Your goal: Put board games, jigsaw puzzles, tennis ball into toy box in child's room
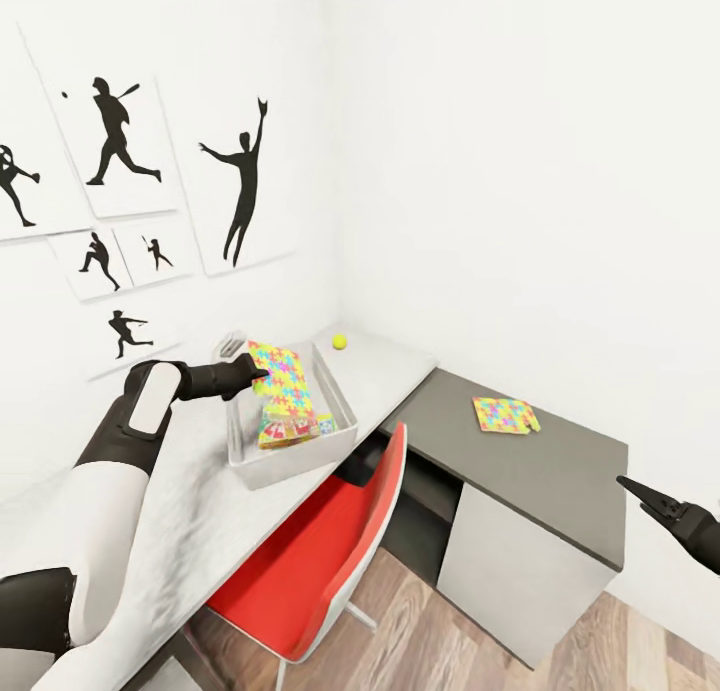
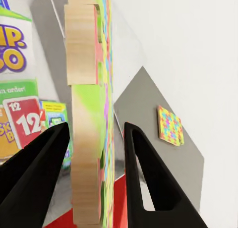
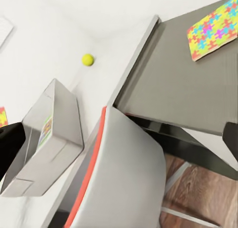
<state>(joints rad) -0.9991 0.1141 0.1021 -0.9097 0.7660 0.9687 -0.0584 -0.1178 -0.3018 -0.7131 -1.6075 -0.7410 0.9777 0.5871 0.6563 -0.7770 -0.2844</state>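
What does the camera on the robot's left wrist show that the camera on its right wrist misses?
Left wrist camera alone: the two black fingers of the left gripper either side of a thick wood-backed bright jigsaw sheet, and a printed card-game box behind.

Right wrist camera alone: the small yellow tennis ball, the light grey toy box from outside, the red-edged chair.

Both: the second colourful jigsaw sheet on the dark grey desk section.

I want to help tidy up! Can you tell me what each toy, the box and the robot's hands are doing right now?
Left hand: fingers either side of a jigsaw, gaps showing.
Jigsaw puzzle: on edge between the left hand's fingers, above the toy box.
Toy box: open, with a game box inside.
Game box: leaning in the toy box.
Second jigsaw: flat on the dark desk.
Tennis ball: on the table, outside the box.
Right hand: empty.
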